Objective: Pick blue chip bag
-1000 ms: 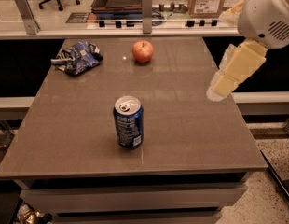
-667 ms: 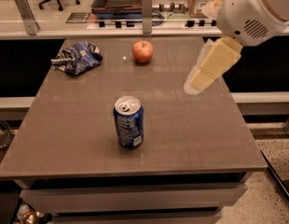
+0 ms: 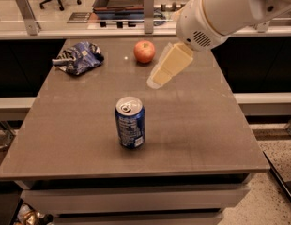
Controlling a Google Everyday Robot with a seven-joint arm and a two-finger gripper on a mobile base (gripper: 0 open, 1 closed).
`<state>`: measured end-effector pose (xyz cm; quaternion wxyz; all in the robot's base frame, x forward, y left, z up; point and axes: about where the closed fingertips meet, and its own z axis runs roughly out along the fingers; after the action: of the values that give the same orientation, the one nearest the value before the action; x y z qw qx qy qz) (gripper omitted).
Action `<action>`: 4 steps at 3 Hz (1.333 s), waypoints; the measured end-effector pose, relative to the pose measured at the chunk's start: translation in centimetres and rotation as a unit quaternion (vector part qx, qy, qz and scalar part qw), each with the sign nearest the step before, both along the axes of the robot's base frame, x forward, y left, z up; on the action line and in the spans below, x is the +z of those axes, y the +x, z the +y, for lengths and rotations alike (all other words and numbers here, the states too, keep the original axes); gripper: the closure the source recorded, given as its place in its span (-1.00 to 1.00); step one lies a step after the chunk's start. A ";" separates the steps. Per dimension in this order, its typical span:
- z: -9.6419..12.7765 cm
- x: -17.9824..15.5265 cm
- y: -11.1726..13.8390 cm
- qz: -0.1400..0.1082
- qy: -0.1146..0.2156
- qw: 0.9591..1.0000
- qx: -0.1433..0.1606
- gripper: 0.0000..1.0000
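The blue chip bag (image 3: 79,57) is a crumpled dark-blue foil bag with white and silver markings. It lies flat at the far left of the table (image 3: 197,125). My gripper (image 3: 158,78) hangs above the far middle of the table, just right of the apple and well to the right of the bag. It holds nothing that I can see. The big white arm housing (image 3: 220,13) reaches in from the upper right.
A red apple (image 3: 144,51) sits between the bag and the gripper at the far edge. An upright blue soda can (image 3: 130,122) stands near the table's middle front. A counter with a glass rail (image 3: 89,29) runs behind the table.
My arm and gripper have swung left across the table, from the right edge to just beside the apple. The bag, apple and can have not moved.
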<state>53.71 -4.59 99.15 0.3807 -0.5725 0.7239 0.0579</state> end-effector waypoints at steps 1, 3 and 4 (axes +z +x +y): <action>1.6 -1.8 3.2 -0.002 0.028 1.000 0.004 -1.00; 6.7 -3.3 7.0 -0.002 0.061 0.997 0.038 -1.00; 6.7 -3.3 7.0 -0.002 0.061 0.997 0.038 -1.00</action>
<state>60.70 2.15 95.83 0.4139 -0.5754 0.6960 0.1147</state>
